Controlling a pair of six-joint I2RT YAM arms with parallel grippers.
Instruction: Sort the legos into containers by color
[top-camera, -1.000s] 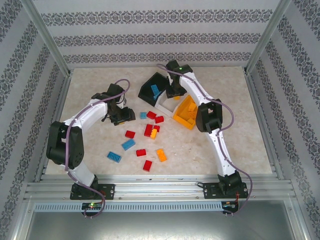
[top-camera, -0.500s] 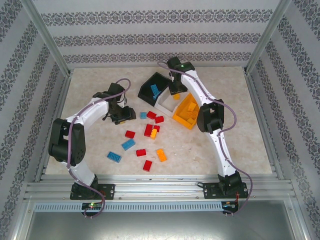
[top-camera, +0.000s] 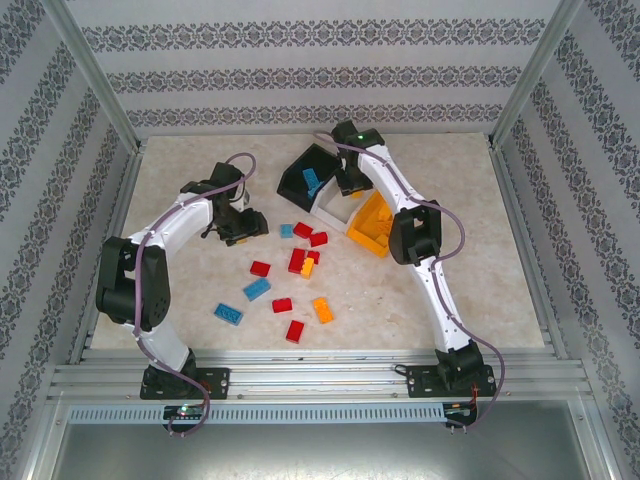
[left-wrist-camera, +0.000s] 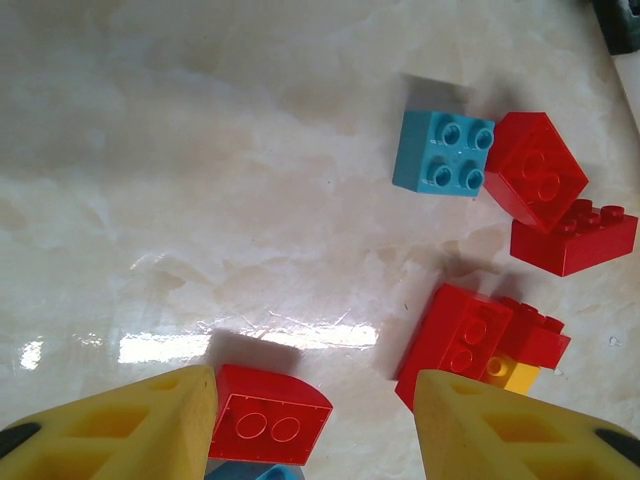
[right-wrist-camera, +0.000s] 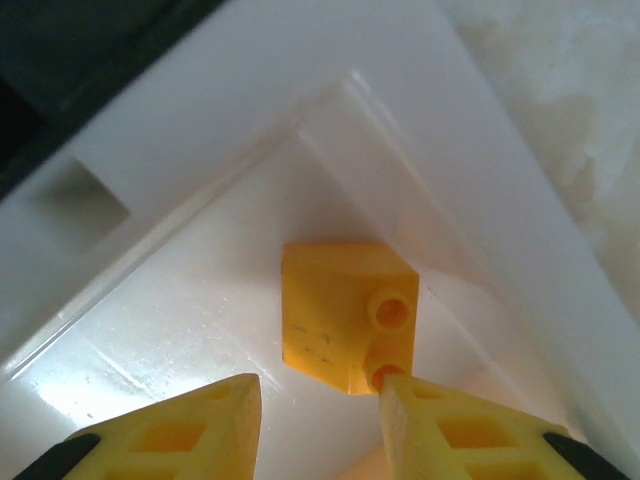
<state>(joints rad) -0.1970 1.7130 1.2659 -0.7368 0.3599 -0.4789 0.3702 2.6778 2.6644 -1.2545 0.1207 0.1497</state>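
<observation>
Marbled bench (left-wrist-camera: 200, 150): my spread, empty left fingers (left-wrist-camera: 110, 430) have edged back from the legos (top-camera: 296, 260), while right fingers (right-wrist-camera: 470, 430), apart, hover over a yellow brick (right-wrist-camera: 335, 305) seemingly missorted in the white bin (right-wrist-camera: 200, 130).

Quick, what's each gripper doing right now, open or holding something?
Left gripper: open, holding nothing.
Right gripper: open, empty, at a yellow brick in the white bin.

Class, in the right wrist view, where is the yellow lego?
In that view the yellow lego lies on the floor of the white bin, near a corner, just ahead of the fingers of the right gripper.
</observation>
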